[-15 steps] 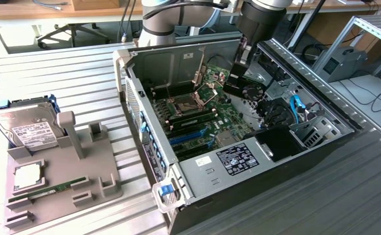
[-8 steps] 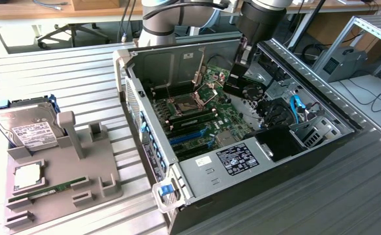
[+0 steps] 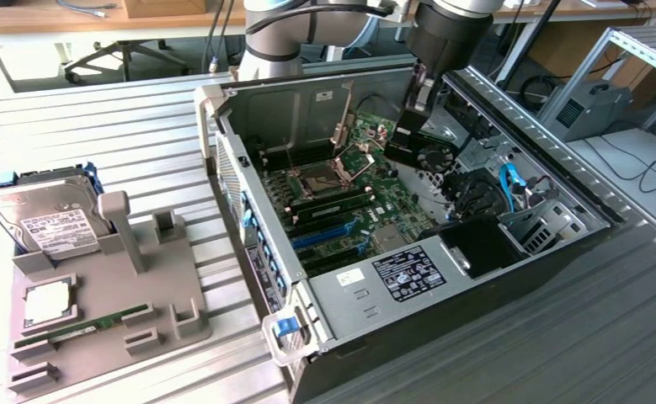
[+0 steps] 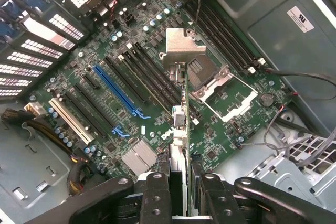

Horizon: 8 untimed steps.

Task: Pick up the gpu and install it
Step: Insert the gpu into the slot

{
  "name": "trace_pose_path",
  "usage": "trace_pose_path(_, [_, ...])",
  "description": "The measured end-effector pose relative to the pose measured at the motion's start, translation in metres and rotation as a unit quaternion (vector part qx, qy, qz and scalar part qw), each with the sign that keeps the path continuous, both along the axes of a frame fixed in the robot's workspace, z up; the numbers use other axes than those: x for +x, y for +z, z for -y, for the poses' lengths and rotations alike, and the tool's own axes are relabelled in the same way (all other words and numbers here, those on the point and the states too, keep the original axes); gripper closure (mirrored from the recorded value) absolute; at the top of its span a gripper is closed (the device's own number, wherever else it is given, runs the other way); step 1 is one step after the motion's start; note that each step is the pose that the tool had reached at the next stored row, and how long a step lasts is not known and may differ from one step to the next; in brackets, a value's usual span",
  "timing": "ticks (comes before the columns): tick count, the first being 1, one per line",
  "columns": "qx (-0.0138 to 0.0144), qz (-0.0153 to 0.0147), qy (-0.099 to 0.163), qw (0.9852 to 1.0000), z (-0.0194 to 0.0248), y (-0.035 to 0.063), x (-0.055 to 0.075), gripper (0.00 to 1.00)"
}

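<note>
The tool is closed on the gpu. In the wrist view, 2 black fingers press the thin card from both sides. The card is seen from its edge, standing up straight. Its silver end piece is at the far end, away from the tool.

In the exterior view, the tool hangs from the arm over the open computer case. The gpu is under it, with its round black fan showing. It is inside the case, over the far part of the green board. I cannot tell if the card touches the board.

In the wrist view, the green board has a long blue slot and a long white slot. The gpu is not in either of these. It is well apart from the white slot and closer to the open metal chip holder. A small silver block with ridges sits on the board near the tool.

The case lies on its side on the metal counter. At the exterior view's left, a grey holder sits on the counter. A silver hard drive stands in it. A thin green memory stick and a square chip lie in it too.
</note>
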<state>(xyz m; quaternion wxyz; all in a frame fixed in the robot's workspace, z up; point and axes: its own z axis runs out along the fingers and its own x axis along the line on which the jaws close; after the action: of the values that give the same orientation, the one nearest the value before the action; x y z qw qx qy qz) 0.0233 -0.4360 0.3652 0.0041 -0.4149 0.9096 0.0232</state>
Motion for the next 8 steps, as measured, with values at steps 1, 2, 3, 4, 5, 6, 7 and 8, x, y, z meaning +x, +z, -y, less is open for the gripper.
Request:
trace_pose_path(1, [0.0000,0.0000,0.001,1.0000,0.0000,0.0000,0.0000,0.73])
trace_pose_path(2, [0.0000,0.0000,0.002,1.0000,0.0000,0.0000,0.0000,0.73])
trace_pose_path(3, [0.0000,0.0000,0.003,1.0000,0.0000,0.0000,0.0000,0.73])
trace_pose_path(4, [0.0000,0.0000,0.003,1.0000,0.0000,0.0000,0.0000,0.73])
trace_pose_path(5, [0.0000,0.0000,0.004,1.0000,0.0000,0.0000,0.0000,0.73])
trace_pose_path(6, [0.0000,0.0000,0.005,1.0000,0.0000,0.0000,0.0001,0.73])
trace_pose_path(7, [0.0000,0.0000,0.007,1.0000,0.0000,0.0000,0.0001,0.73])
trace_pose_path(8, [0.0000,0.0000,0.008,1.0000,0.0000,-0.0001,0.0001,0.73])
